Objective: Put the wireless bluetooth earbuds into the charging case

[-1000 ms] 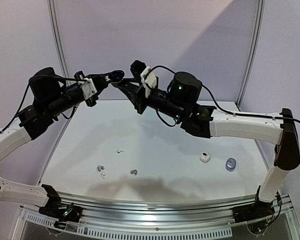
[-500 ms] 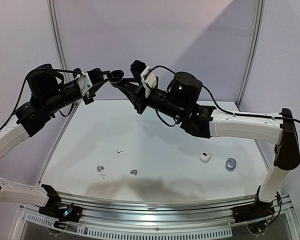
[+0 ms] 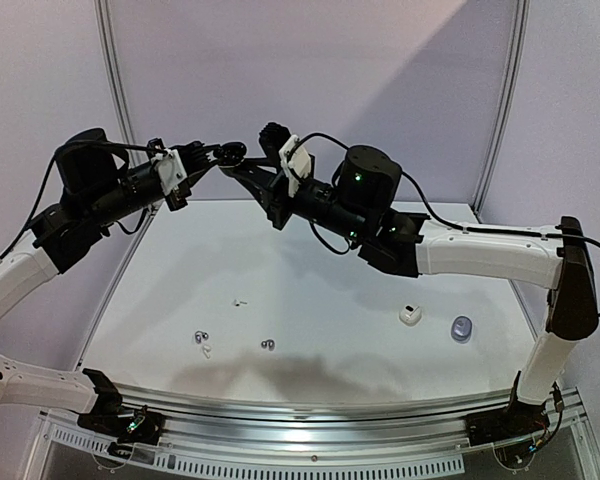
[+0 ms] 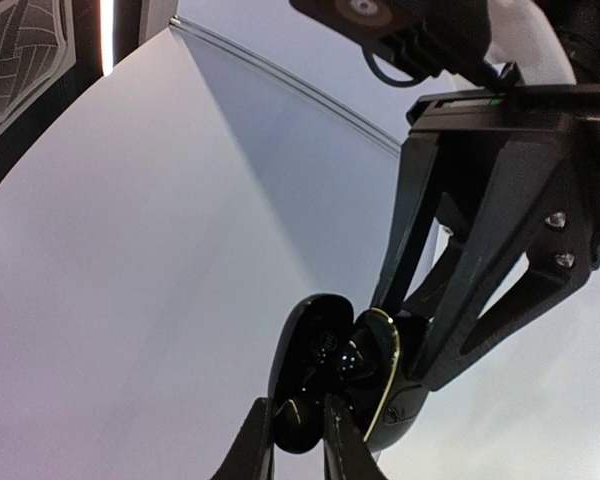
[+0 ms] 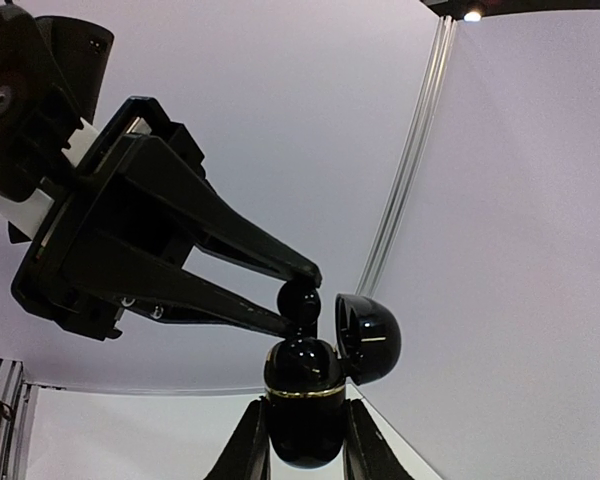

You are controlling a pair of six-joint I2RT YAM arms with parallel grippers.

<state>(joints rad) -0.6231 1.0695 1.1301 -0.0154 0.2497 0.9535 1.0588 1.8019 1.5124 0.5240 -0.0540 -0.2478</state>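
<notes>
The white table [image 3: 330, 260] lies far below the work, because both arms are lifted and meet in the air near the back wall. The right arm [image 3: 480, 250] reaches in from the right side and the left arm [image 3: 90, 190] from the left side. The right gripper [image 5: 305, 412] is clamped on the lower half of the black case [image 5: 302, 380], with one finger on each side. The lid [image 5: 368, 338] stands open and is tipped away to the side. The left gripper [image 4: 298, 425] is pressed together on a black earbud [image 5: 298, 295], which sits directly over the mouth of the case. Whether it already touches the rim, I cannot tell. The step in hand, as I judge it, is to seat this earbud in its pocket. To do it well, the right arm should hold the case steady and upright. The left arm should go down slowly in line with the pocket, with the earbud turned so that its shape fits the hollow, and it should stay away from the open lid. The fingers should open only when the earbud rests in the pocket, otherwise it may drop to the table. Down there a white case [image 3: 410, 315] and a bluish case [image 3: 462, 328] stand at the right, and several loose earbuds [image 3: 201, 337] lie near the front left, well apart from them.
</notes>
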